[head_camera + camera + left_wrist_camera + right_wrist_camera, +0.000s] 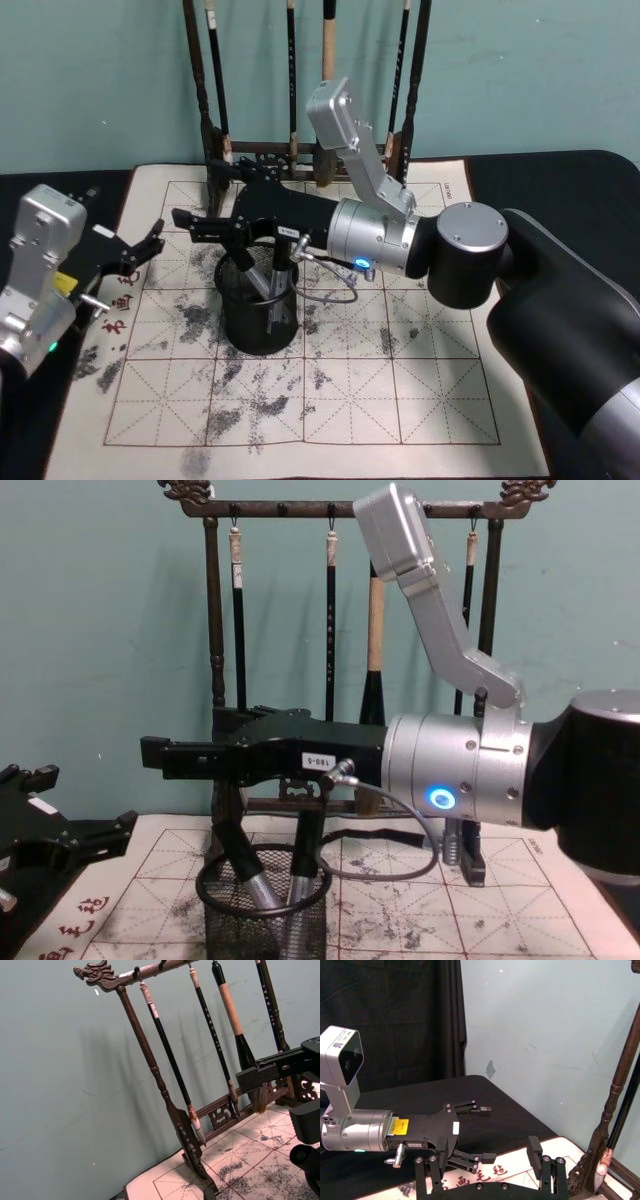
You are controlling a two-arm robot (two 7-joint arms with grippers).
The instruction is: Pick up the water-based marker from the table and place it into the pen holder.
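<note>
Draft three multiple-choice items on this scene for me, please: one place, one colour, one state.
1. The black wire-mesh cylindrical pen holder stands on:
A. black cloth
B. the ink-stained gridded paper mat
C. the wooden rack

2. The wall is:
A. teal
B. white
C. red

3. The right end effector is:
A. shut
B. shut on a brush
C. open

Answers: B, grid squares surround the holder's base; A, teal fills the background; C, its fingers stand spread apart.

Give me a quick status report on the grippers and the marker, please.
Right gripper open above the pen holder. Markers standing inside the holder. Left gripper open at the mat's left edge. Nothing in the way.
</note>
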